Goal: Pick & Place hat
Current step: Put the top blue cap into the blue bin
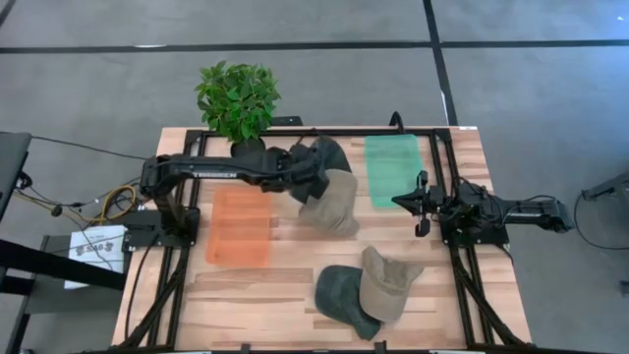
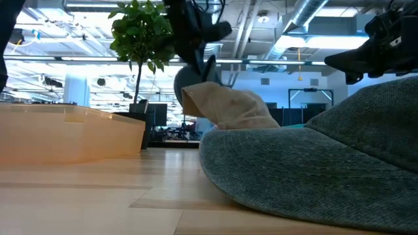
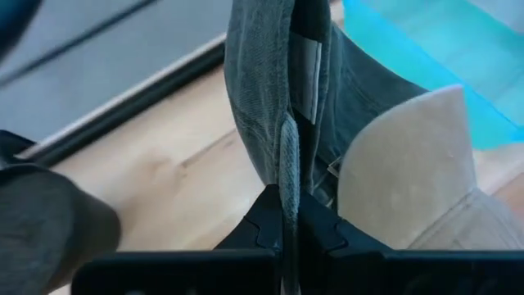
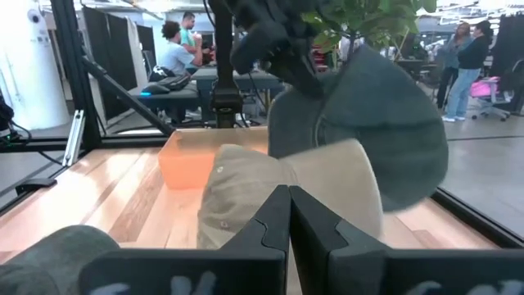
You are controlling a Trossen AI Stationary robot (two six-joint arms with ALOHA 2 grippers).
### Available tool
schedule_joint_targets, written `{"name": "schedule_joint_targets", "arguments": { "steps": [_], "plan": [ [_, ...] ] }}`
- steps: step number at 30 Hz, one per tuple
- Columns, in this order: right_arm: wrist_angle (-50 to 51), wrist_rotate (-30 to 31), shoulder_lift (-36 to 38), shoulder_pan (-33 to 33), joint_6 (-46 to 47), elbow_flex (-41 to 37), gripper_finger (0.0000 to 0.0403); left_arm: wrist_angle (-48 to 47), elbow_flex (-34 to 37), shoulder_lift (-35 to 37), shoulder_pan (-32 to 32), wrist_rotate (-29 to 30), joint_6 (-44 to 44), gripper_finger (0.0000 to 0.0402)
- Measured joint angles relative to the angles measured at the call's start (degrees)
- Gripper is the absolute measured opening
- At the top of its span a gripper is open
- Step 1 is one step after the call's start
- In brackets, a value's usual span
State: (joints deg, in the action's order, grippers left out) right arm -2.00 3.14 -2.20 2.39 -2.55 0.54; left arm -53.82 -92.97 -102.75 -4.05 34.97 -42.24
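The left gripper (image 1: 313,169) is pinched tight on the back strap of the dark grey-green cap (image 1: 329,187). The cap hangs down from the fingers, just off the wooden table (image 1: 285,285). In the left wrist view the strap runs straight out from between the closed fingers (image 3: 270,225), so the cap's long way goes on in front of this gripper, with a separate tan cap beside it. The orange tray (image 1: 239,226) lies back toward the left arm's own base and a bit to the side of the gripper. The green tray (image 1: 393,169) lies out ahead of it, past the cap. The right gripper (image 1: 418,202) is closed on nothing and waits near the green tray, with the cap close in front of it. Two more caps (image 1: 369,290), one dark and one tan, lie overlapping on the table, well apart from both grippers. I think the left arm is the one to carry the cap, since it already holds it.
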Motion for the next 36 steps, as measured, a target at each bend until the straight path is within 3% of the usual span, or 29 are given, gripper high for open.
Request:
{"name": "schedule_joint_targets", "arguments": {
  "steps": [20, 36],
  "plan": [
    [-0.2, -0.1, 0.0, 0.0, 1.1, 0.0, 0.0, -2.6, 0.0, 0.4, 8.8, 26.7, -1.8, 0.0],
    [-1.6, 0.0, -0.3, -0.5, 15.6, 0.1, 0.0, -0.5, 0.0, 0.4, 12.0, 29.1, -0.5, 0.0]
  ]
}}
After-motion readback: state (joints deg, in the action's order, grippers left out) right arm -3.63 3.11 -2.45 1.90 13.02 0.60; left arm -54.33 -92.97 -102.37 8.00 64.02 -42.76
